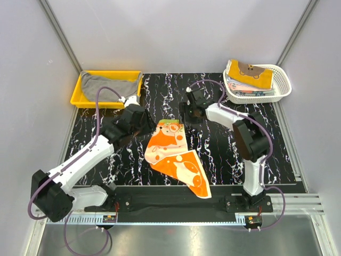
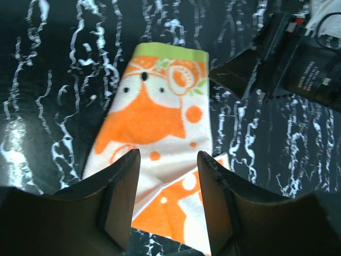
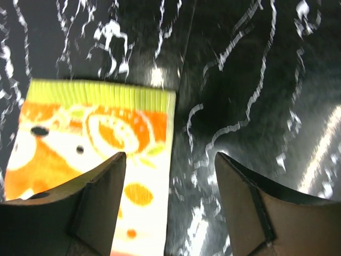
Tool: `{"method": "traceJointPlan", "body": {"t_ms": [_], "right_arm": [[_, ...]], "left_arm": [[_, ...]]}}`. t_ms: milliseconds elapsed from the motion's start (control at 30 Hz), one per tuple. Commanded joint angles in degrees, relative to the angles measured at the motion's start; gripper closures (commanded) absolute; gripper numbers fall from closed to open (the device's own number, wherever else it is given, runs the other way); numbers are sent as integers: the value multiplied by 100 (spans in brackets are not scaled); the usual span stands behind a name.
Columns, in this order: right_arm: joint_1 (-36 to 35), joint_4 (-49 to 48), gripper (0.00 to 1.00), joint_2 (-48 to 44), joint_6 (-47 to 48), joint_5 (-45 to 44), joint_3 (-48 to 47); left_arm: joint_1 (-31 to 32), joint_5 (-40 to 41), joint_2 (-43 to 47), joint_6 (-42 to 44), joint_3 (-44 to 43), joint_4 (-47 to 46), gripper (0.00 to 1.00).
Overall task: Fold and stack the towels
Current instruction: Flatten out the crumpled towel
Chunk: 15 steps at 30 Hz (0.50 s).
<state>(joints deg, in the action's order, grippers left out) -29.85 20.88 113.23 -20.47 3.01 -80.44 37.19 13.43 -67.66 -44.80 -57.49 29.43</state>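
An orange and white towel [image 1: 173, 154] with a green hem lies partly folded on the black marbled mat [image 1: 224, 160], one corner reaching the near edge. My left gripper [image 1: 150, 128] hovers at the towel's upper left, open, with nothing between its fingers. In the left wrist view the towel [image 2: 154, 117] and its fold line show below the left gripper [image 2: 168, 160]. My right gripper [image 1: 185, 114] is open just off the towel's far right corner. The right wrist view has the right gripper [image 3: 169, 160] straddling the edge of the towel [image 3: 96, 133]. A grey towel [image 1: 112, 84] lies in the tray. Folded towels [image 1: 250, 76] fill the basket.
A yellow plastic tray [image 1: 85, 98] stands at the back left of the mat. A white lattice basket [image 1: 282, 88] stands at the back right. Grey walls close in both sides and the back. The right arm's wrist [image 2: 298, 58] shows in the left wrist view.
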Motion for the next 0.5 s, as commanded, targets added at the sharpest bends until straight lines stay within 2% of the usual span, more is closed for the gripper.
{"method": "traceJointPlan", "body": {"t_ms": [0,333,400,433,467], "right_arm": [[-144,55,28,348,69,-431,-681],[-531,671,42,1175,157,-1188,-1315],[-549,750,55,1245,192,-1354,-1316],[-549,777,64,1237,201,-1407,-1299],[-549,794,84,1141,219,-1443,-1272]], "left_arm": [[-370,-613,-46,164,238,-323,49],[-1012,-1079,-362,384,441,-543,49],[-1073,-1123,-484,358,476,-666,48],[-1143,-1167,-529,314,493,-719,48],[-1187,-1228,-564,287,502,-789,48]]}}
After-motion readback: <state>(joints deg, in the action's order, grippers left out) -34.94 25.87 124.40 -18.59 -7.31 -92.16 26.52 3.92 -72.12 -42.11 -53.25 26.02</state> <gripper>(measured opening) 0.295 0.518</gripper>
